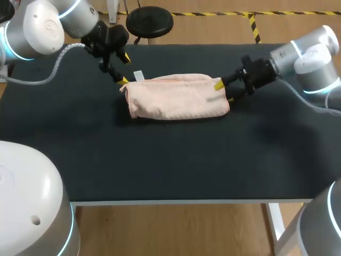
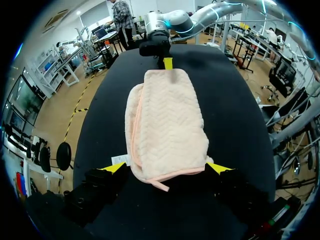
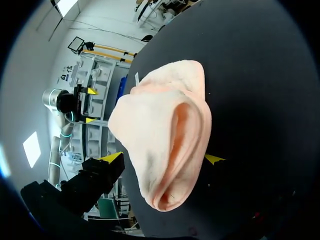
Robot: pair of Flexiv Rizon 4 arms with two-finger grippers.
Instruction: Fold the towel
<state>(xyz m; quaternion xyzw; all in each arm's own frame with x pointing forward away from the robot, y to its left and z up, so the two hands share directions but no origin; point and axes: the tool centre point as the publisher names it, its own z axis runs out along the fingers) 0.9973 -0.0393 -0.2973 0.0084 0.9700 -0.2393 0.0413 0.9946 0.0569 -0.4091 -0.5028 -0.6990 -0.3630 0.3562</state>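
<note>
One peach-pink towel (image 1: 176, 96) lies on a black table (image 1: 160, 160), towards its far side. It is already folded into a long, thick bundle running across the table between the two arms. The left gripper (image 1: 124, 69) sits at the towel's left end, where a small white tag (image 1: 138, 75) sticks out. Its jaws are spread wide, and the end of the towel lies below the yellow tips without being squeezed. The right gripper (image 1: 224, 91) sits at the opposite end. Its jaws are also spread, straddling the rounded fold there rather than pinching it. The towel looks soft, light and limp, with a woven, grippy surface. It will probably sag and bunch when lifted but is unlikely to slip or be damaged. The best places to hold it seem to be the layered edges at each short end, taking all the layers together. In all there is one towel, one tag and two grippers.
</note>
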